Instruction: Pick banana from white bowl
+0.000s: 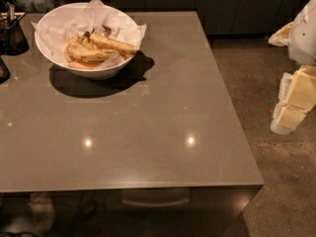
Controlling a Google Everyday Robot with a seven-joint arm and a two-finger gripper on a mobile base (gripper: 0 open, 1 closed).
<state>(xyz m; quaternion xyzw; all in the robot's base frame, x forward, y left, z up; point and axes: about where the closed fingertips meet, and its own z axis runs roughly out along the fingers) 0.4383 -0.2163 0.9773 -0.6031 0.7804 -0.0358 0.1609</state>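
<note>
bowl [94, 73]: upper left of frame, on table [148, 132]
banana [114, 45]: in bowl, right side
gripper [295, 98]: right edge, off table; open/shut can't tell

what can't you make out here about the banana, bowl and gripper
Camera view:
banana: underside hidden by the other bananas and paper in the white bowl.
gripper, off the table's right side: partly cut off by the right edge.
dark container, far left: cut off by the left edge.
</note>
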